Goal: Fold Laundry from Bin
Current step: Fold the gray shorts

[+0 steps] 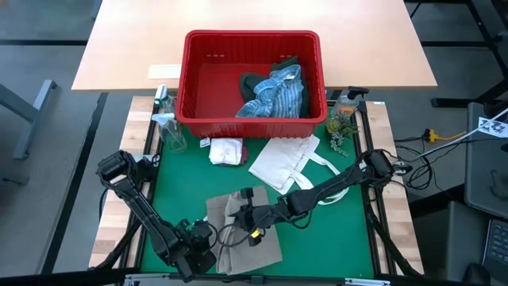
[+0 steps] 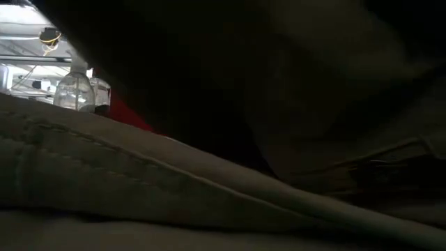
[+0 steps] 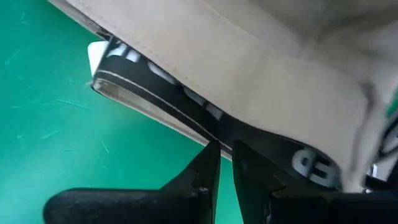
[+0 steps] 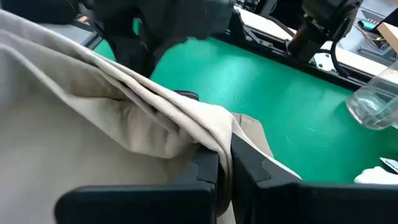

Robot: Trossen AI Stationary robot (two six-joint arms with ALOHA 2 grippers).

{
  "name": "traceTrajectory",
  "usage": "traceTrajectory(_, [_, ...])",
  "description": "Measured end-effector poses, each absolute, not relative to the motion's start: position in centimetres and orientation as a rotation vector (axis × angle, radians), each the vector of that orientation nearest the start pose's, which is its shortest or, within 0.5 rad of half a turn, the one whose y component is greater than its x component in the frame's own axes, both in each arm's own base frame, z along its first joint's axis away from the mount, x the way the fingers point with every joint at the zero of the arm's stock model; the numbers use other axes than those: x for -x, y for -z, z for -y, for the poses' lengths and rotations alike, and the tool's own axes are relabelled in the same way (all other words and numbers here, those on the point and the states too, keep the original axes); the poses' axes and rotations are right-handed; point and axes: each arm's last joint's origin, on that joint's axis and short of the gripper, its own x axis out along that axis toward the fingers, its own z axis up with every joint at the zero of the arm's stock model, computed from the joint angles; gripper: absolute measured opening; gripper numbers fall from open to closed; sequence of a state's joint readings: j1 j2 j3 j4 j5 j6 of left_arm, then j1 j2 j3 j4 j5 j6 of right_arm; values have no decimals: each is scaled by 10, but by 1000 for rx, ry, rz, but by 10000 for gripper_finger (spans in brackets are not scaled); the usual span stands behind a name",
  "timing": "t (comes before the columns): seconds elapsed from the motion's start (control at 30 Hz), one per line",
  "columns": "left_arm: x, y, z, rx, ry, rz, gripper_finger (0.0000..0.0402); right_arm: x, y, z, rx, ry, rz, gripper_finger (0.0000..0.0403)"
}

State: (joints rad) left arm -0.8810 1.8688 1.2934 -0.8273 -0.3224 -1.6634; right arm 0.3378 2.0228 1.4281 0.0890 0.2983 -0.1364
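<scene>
Left arm reaching along the left edge of the green-matted tabletop, its left end effector at the near-left border of the tan fabric garment, which lies crumpled on the mat near the front edge; in the left wrist view the two dark fingers stand nearly together, pinched on the garment's dark printed waistband edge. Clear plastic spray bottle beside the mat's far-left corner. Small white crumpled cloth on the mat just in front of the large red slotted plastic bin, which sits at the far side and holds a blue-white striped shirt heaped over a dark green garment in its right half. Right end effector over the middle of the tan garment, fingers narrow and clamped on a raised fold of it, as the right wrist view shows. Flat white tote bag with loop handles on the mat to the right of the white cloth, partly under the right arm. The low view is filled by tan cloth close to the lens.
</scene>
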Motion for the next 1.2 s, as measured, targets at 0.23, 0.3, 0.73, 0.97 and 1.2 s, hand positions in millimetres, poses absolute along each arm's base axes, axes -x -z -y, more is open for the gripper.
traceTrajectory(0.23, [-216, -198, 272, 660, -462, -1107, 39, -437, -206, -141, 281, -55, -443, 15])
traceTrajectory(0.3, [-211, -203, 274, 676, -445, -1103, 39, -439, -206, -138, 276, -40, -428, 18])
traceTrajectory(0.73, [-199, -210, 284, 696, -377, -1103, 39, -442, -208, -131, 261, -38, -406, 167])
traceTrajectory(0.97, [-188, -233, 285, 740, -306, -1023, 39, -442, -209, -131, 262, -36, -403, 205])
traceTrajectory(1.2, [-190, -247, 280, 714, -321, -760, 39, -438, -222, -130, 284, -36, -382, 206])
